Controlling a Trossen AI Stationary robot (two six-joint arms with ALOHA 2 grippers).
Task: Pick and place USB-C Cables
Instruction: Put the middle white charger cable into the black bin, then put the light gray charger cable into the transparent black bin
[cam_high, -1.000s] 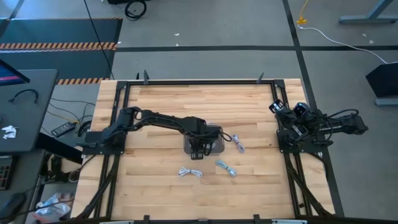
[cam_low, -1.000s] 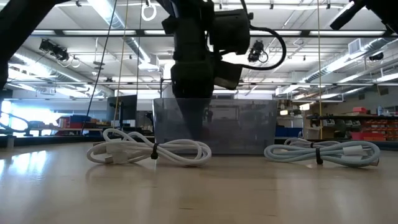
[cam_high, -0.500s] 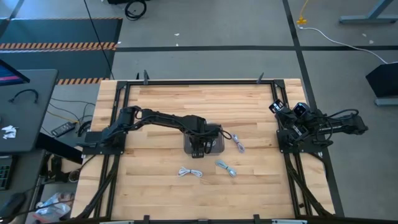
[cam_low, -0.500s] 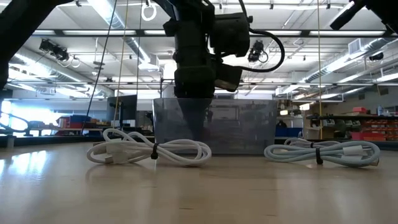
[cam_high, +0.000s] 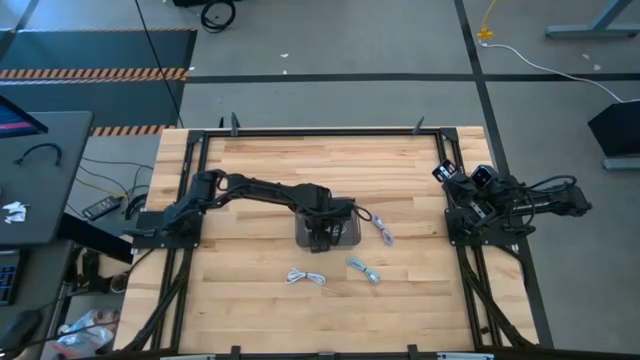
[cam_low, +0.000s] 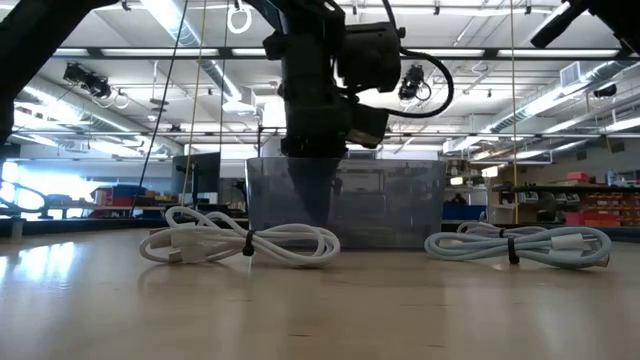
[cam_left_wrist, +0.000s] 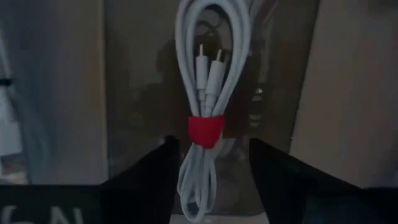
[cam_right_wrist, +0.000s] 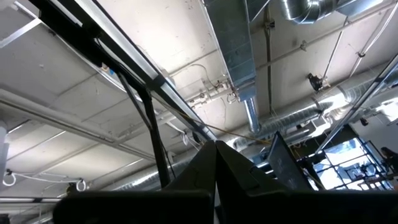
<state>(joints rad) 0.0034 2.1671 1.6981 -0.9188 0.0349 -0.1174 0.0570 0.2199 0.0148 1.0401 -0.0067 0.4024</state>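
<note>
A white USB-C cable bundle (cam_left_wrist: 208, 74) with a red tie (cam_left_wrist: 206, 129) lies on the floor of the grey tray (cam_high: 352, 240). My left gripper (cam_left_wrist: 211, 142) hangs open over it, pointing down into the tray, one finger on each side of the bundle and apart from it. Three more coiled cables lie on the table: one (cam_high: 383, 231) right of the tray, and two (cam_high: 364, 270) (cam_high: 305, 278) nearer the front edge. My right gripper (cam_right_wrist: 216, 144) is shut and empty, and waits at the table's right edge (cam_high: 447, 172), pointing up at the ceiling.
In the low view the tray's translucent wall (cam_low: 400, 205) stands behind a white cable (cam_low: 240, 243) and a pale one (cam_low: 520, 245). A black frame (cam_high: 320, 131) runs round the wooden table. Bare wood lies along the far side and the front.
</note>
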